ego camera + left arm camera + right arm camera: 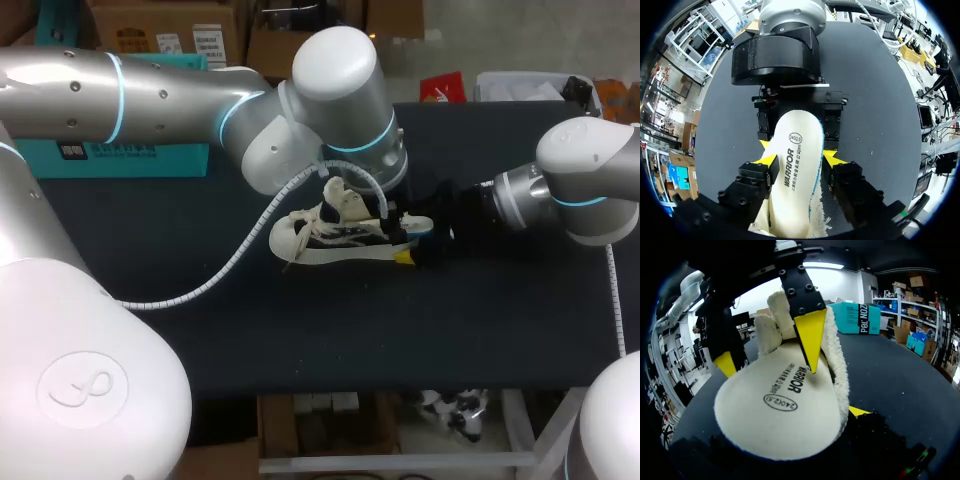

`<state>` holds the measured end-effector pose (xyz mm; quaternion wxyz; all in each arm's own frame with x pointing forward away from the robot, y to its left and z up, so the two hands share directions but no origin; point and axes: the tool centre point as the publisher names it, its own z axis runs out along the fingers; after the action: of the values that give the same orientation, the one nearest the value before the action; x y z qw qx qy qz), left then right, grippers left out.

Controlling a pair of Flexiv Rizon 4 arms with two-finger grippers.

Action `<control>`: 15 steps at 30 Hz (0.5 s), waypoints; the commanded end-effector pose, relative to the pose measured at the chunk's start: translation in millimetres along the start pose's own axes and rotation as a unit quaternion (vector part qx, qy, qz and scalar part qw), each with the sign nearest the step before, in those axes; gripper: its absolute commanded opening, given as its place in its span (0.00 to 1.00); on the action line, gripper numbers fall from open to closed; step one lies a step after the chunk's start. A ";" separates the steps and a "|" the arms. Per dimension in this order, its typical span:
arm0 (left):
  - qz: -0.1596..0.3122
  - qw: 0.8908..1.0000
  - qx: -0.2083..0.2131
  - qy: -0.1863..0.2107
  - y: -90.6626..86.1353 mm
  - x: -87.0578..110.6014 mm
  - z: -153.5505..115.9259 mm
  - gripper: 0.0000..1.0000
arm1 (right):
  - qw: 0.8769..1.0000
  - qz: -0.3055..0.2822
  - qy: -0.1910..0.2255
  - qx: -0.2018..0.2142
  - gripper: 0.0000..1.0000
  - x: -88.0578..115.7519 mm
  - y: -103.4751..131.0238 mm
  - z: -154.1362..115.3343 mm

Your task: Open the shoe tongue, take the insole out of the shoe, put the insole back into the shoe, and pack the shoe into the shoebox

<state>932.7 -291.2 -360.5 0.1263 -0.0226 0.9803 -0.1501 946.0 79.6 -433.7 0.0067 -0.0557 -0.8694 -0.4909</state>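
The insole (792, 175) sticks partly out of the shoe (325, 240) at mid-table, the left gripper (801, 160) jaws part open around its edges; the right gripper (412, 238) hold I cannot tell. Seating it and boxing seemingly remain

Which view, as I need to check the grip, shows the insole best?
Left wrist view: the insole runs lengthwise between the left pincer's tips. Right wrist view shows one end close up; head view mostly hides it.

The left arm (150, 95) bends downward with the left gripper (801, 160) part open around both edges of the insole (792, 175), while the right arm (590, 180) lies low, the right gripper (425, 245) close opposite.
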 end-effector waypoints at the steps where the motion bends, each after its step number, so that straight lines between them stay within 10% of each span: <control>1: -0.002 1.000 -0.002 0.001 -4.0 -6.4 12.8 0.56 | 1.000 0.000 0.000 -0.001 0.00 -0.4 -8.1 5.3; 15: -0.008 1.000 0.011 0.003 2.4 -20.4 -0.9 0.47 | 1.000 0.000 0.000 -0.001 0.00 -0.4 -8.1 5.3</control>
<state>952.6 -290.9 -355.9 0.1214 -0.0286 0.9795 -0.1584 946.2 79.5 -433.8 0.0067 -0.0559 -0.8694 -0.4909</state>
